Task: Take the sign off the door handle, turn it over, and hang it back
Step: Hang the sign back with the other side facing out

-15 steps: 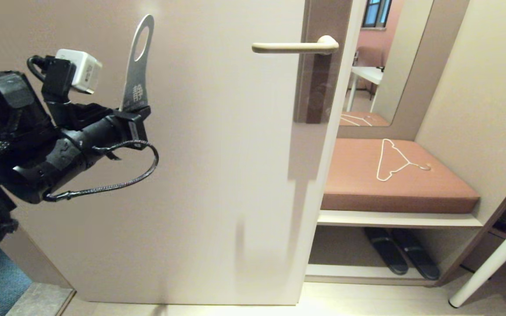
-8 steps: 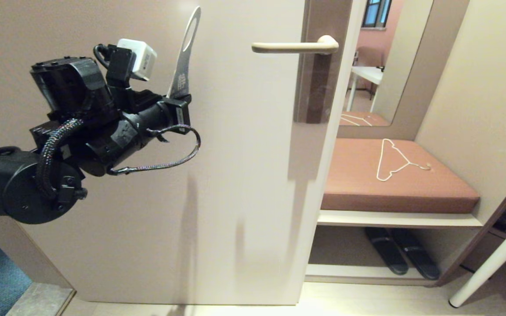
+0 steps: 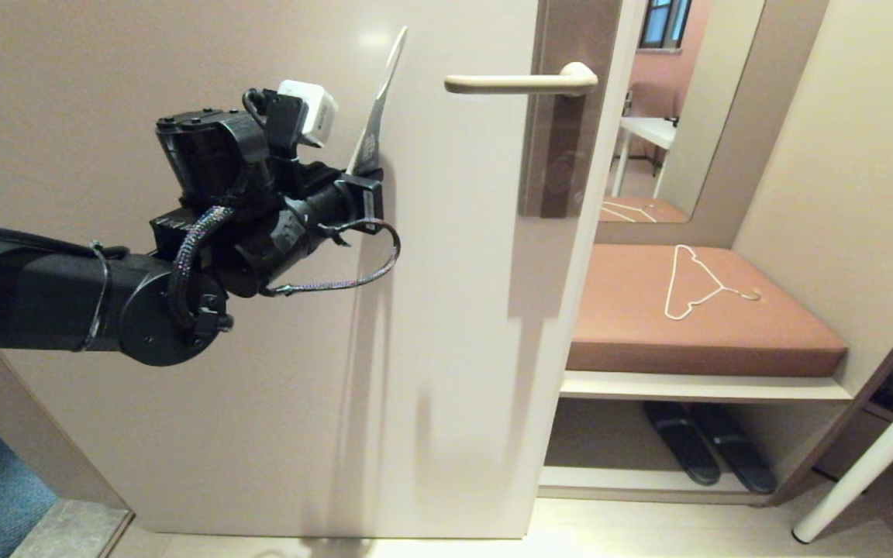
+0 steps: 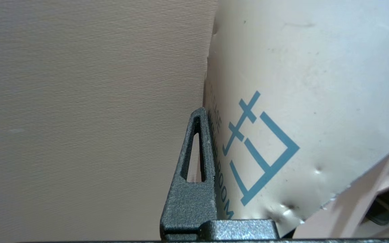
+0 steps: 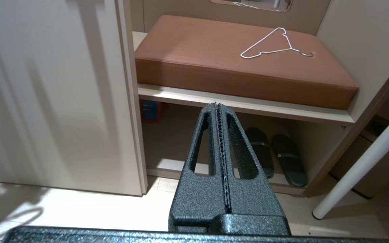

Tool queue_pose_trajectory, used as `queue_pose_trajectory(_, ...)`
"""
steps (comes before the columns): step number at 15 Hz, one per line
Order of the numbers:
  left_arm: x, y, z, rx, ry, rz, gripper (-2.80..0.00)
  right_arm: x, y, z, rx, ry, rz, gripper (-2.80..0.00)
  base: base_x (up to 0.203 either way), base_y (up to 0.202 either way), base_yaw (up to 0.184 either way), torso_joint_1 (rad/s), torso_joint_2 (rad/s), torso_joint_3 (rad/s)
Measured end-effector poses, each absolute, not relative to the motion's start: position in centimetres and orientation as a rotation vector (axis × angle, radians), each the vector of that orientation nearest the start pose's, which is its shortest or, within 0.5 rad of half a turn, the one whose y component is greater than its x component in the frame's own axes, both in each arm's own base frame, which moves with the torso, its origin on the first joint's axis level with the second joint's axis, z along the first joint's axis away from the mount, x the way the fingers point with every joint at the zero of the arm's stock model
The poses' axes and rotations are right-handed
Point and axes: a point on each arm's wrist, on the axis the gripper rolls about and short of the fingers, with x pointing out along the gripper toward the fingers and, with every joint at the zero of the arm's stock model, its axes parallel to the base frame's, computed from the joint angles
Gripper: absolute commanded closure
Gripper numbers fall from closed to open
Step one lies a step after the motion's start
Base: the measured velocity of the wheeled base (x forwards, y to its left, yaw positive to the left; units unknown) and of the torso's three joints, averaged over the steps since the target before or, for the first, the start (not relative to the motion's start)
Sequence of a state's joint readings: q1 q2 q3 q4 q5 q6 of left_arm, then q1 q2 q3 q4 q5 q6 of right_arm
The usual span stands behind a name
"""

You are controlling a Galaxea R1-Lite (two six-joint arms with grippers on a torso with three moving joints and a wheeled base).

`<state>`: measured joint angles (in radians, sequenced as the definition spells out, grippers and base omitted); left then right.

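Observation:
My left gripper [image 3: 365,194] is shut on the lower end of the sign [image 3: 380,101] and holds it upright, close to the door. The sign is nearly edge-on to the head view, and its top end is a little left of the free end of the door handle [image 3: 520,81]. The handle is bare. In the left wrist view the sign [image 4: 282,67] shows its white side with a blue character and "MAKE UP ROOM". One finger [image 4: 194,162] presses on it; the other is hidden behind the card. My right gripper [image 5: 218,105] is shut and empty, low down, facing the shelves.
The beige door [image 3: 183,387] fills the left and middle. To its right are a brown cushion [image 3: 632,333] with a white wire clothes hanger [image 3: 694,283], dark slippers [image 3: 710,457] on the shelf below, and a white slanted pole [image 3: 873,457] at far right.
My left arm has carried the sign to the right and towards the door, nearer the handle. The sign has turned from showing its face to nearly edge-on.

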<state>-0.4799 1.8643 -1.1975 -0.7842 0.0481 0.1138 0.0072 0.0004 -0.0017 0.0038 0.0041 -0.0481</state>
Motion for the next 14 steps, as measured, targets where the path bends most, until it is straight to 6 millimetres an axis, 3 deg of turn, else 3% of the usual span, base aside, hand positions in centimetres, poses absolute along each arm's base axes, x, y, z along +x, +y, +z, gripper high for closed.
queue_pose_trajectory(5,33.4,-19.7,24.3,0.078,-0.135,-0.479,0.0,-2.3,0.0,7.6,-0.049,0.003,0.012,0.0,0.0,0.0,0.0,0.0,0.0,0.0)
queue_pose_trajectory(14,32.8,-21.7,23.9,0.077,-0.131,-0.533,0.0,-2.3,0.0,7.5,-0.05,0.003,0.013,0.0,0.0,0.0,0.0,0.0,0.0,0.0)
